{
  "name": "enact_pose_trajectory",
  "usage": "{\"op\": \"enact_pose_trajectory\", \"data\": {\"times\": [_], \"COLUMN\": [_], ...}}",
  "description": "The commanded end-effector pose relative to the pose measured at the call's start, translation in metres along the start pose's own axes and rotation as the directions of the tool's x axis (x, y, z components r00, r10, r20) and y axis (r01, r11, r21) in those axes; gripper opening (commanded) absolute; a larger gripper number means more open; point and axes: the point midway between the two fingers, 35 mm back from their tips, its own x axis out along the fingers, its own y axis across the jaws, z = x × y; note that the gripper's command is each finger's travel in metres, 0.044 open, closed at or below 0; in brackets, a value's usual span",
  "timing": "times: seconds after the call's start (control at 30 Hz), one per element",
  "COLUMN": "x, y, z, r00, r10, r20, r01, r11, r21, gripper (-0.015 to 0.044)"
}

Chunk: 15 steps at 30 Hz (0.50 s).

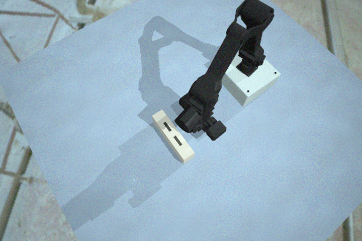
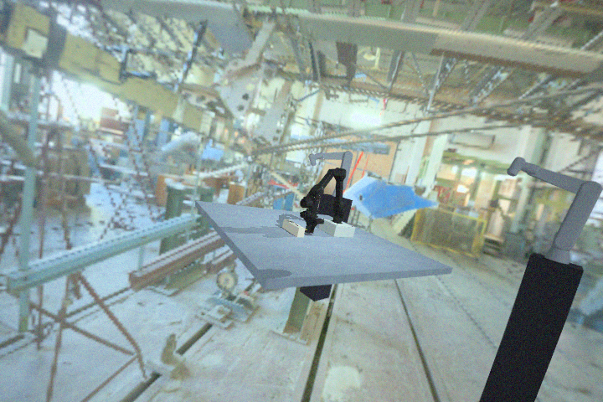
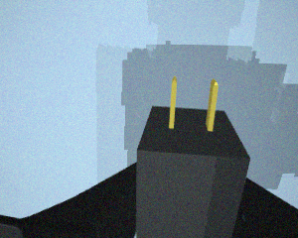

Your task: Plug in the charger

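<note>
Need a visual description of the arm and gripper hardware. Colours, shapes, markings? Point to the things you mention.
The arm [image 1: 225,56] [image 2: 325,182] is matte black, with slim straight links and bulkier, angular joint housings. The gripper [image 2: 309,231] is black too; its finger shapes are unclear. I can make out no cables or markings.

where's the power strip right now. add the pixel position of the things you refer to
In the top view, the power strip [image 1: 184,149] [image 2: 292,228] lies near the centre, just left of the arm's pincer [image 1: 199,132] [image 2: 309,231].

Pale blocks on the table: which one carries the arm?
The white block; the arm stands on it. The power strip has two dark slots instead.
</note>
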Motion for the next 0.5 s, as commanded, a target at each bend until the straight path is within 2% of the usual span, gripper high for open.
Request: {"op": "enact_pose_trajectory", "data": {"times": [0.0, 0.47], "x": [-0.002, -0.002], "y": [0.002, 0.005], "z": [0.007, 0.022], "r00": [1.0, 1.0], "r10": [0.006, 0.007], "r20": [0.006, 0.006], "r01": [-0.006, -0.007], "r11": [1.0, 0.999], "r21": [0.011, 0.033], "gripper": [0.0, 0.0]}}
